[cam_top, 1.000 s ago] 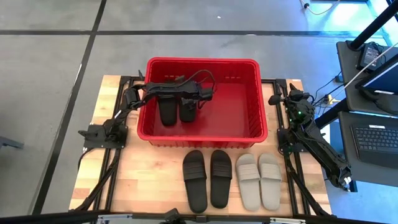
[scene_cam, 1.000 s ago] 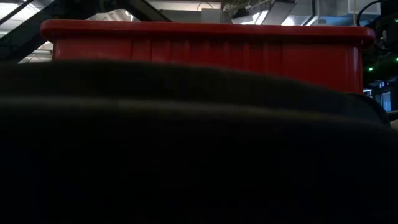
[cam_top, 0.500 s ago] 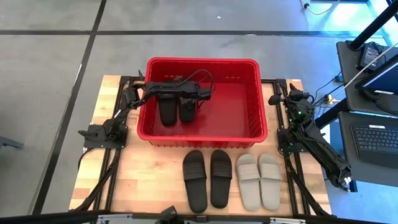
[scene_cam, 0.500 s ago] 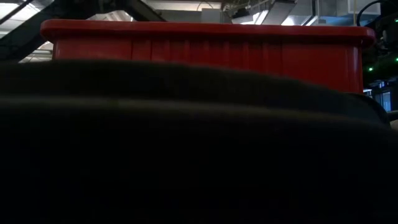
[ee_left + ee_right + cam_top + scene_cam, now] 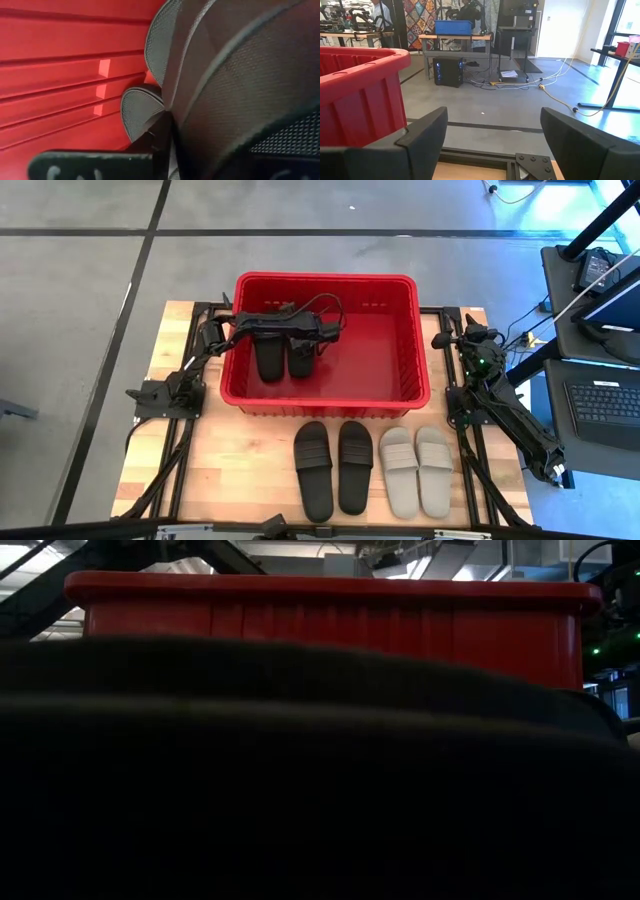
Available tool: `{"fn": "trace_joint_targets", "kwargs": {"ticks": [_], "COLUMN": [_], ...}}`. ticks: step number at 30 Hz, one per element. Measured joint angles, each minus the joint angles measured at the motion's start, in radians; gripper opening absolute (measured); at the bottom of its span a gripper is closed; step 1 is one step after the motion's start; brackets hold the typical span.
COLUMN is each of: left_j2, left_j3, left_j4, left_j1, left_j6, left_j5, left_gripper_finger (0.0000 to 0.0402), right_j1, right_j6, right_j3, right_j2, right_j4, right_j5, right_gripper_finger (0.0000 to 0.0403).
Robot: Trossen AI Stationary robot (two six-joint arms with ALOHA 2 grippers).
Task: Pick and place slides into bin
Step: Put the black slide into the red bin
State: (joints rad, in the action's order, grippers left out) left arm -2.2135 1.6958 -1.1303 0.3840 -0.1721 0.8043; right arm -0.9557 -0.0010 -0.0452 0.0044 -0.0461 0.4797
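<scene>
Sandals at mid-sort: the left gripper (image 5: 305, 340) reaches into the large red slotted plastic bin (image 5: 410, 310), low over two matte black foam slides (image 5: 268, 356) lying side by side in its left half; its fingers are nearly closed. One black pair (image 5: 333, 466) and one beige pair (image 5: 417, 469) sit on the wooden table (image 5: 240, 470) in front of the bin. The right gripper (image 5: 492, 135) rests spread wide beside the bin.

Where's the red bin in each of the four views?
High view: the bin sits at the table's far middle, the left gripper inside it over two black slides.
Low view: its long side wall spans the top, behind a dark shape that fills the foreground.
Left wrist view: its ribbed inner wall fills the picture's left, beside slide soles.
Right wrist view: one corner at the left edge.
Shared landmark: the bin's red walls.
</scene>
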Motion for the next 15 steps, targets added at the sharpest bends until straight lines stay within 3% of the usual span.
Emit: {"fn": "trace_joint_targets", "kwargs": {"ticks": [8, 15], "left_j2": [0.0, 0.0], "left_j3": [0.0, 0.0], "left_j4": [-0.006, -0.011], "left_j1": [-0.002, 0.0], "left_j6": [0.025, 0.024], "left_j5": [-0.024, -0.05], "left_gripper_finger": [0.0059, 0.0129], "right_j1": [0.0, 0.0], "right_j6": [0.0, 0.0], "right_j3": [0.0, 0.0], "right_j2": [0.0, 0.0], "right_j4": [0.0, 0.0], "right_j5": [0.0, 0.0], "right_gripper_finger": [0.032, 0.032]}}
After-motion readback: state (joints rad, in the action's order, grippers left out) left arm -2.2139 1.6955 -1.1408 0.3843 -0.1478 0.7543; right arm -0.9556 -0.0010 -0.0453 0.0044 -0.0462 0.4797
